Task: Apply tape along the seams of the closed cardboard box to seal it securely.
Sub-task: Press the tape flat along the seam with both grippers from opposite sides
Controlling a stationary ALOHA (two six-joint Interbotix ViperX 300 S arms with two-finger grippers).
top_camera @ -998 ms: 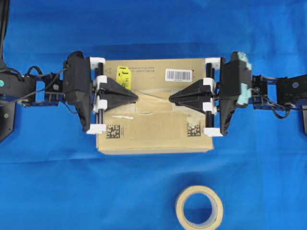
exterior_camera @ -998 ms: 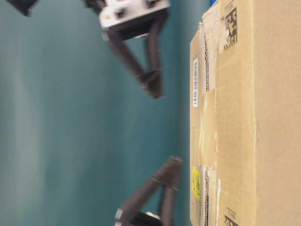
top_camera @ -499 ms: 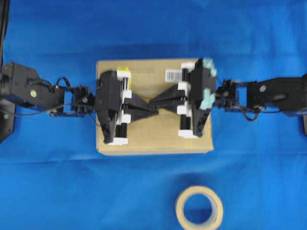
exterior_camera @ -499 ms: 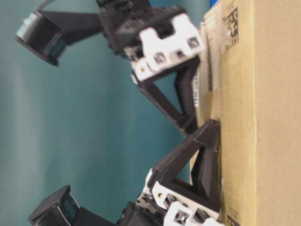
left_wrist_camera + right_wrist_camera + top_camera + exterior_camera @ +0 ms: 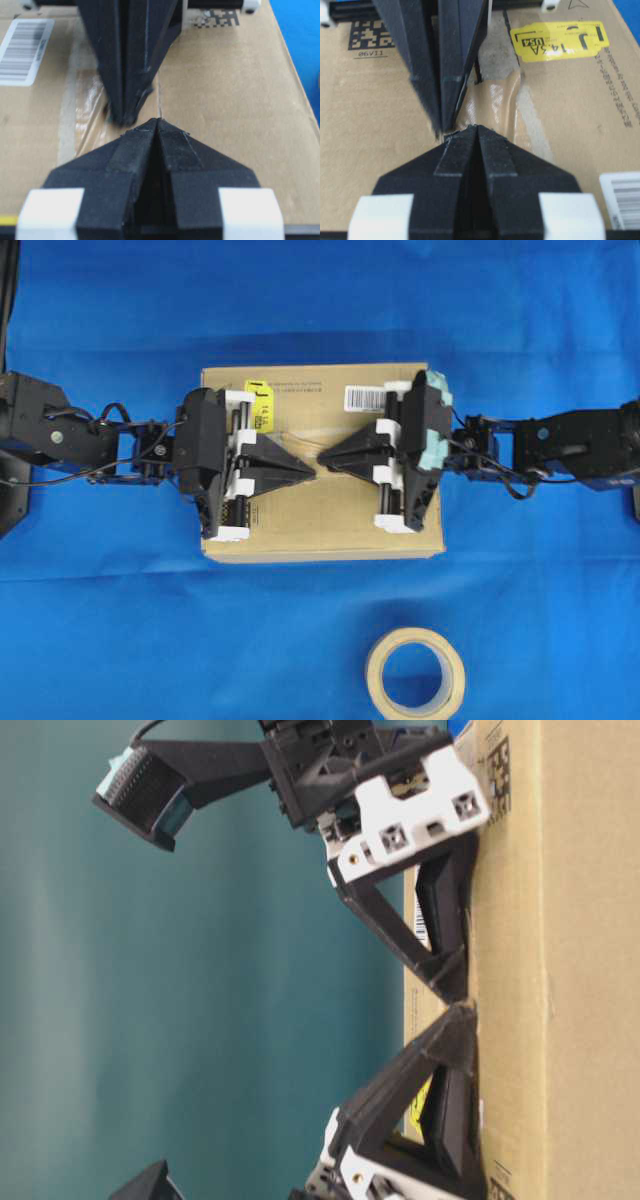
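Both grippers have their jaws pressed together, the left gripper (image 5: 305, 469) and right gripper (image 5: 328, 454) meeting tip to tip over the middle of the cardboard box (image 5: 330, 532), on glossy beige tape (image 5: 495, 107) beside the dark seams (image 5: 159, 102). The brown box lies mid-table on blue cloth. It carries a yellow sticker (image 5: 560, 41) reading "J", "143A" and "USA", a white barcode label (image 5: 24, 51) and a black square code (image 5: 368, 31); a tape roll (image 5: 414, 675) lies near the front.
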